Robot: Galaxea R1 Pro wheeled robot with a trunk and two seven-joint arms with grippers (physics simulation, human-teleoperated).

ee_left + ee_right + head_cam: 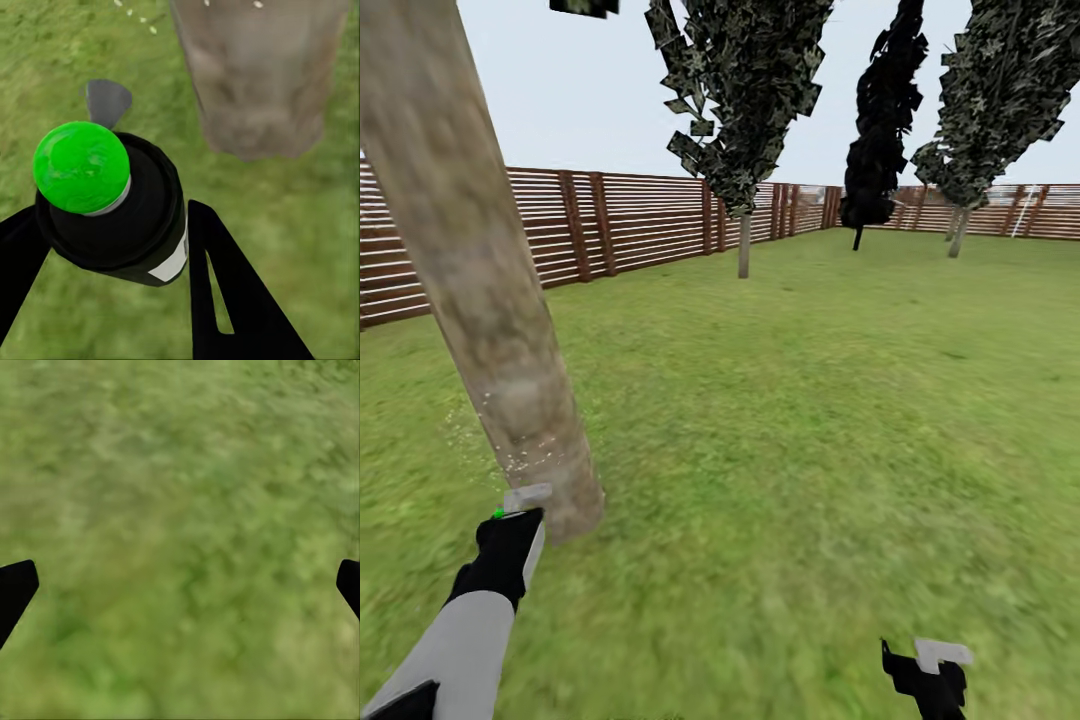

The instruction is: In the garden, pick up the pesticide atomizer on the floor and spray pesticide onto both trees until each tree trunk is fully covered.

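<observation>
A thick, mottled grey-tan tree trunk [480,300] leans up the left of the head view, right in front of me. My left gripper [510,545] is shut on the pesticide atomizer [500,516], held close to the trunk's base. In the left wrist view the atomizer [112,217] is a dark bottle with a white band and a bright green tip, clamped between the black fingers [225,292] and facing the trunk [262,75]. Small white specks [475,430] float beside the trunk. My right gripper [930,668] hangs open over the grass, low at the right.
Green lawn [810,420] spreads out on all sides. A reddish-brown slat fence [640,215] runs along the back. Farther off stand a tree with a thin pale trunk [744,245], a black-leaved one [880,130] and one more [960,230] near the fence.
</observation>
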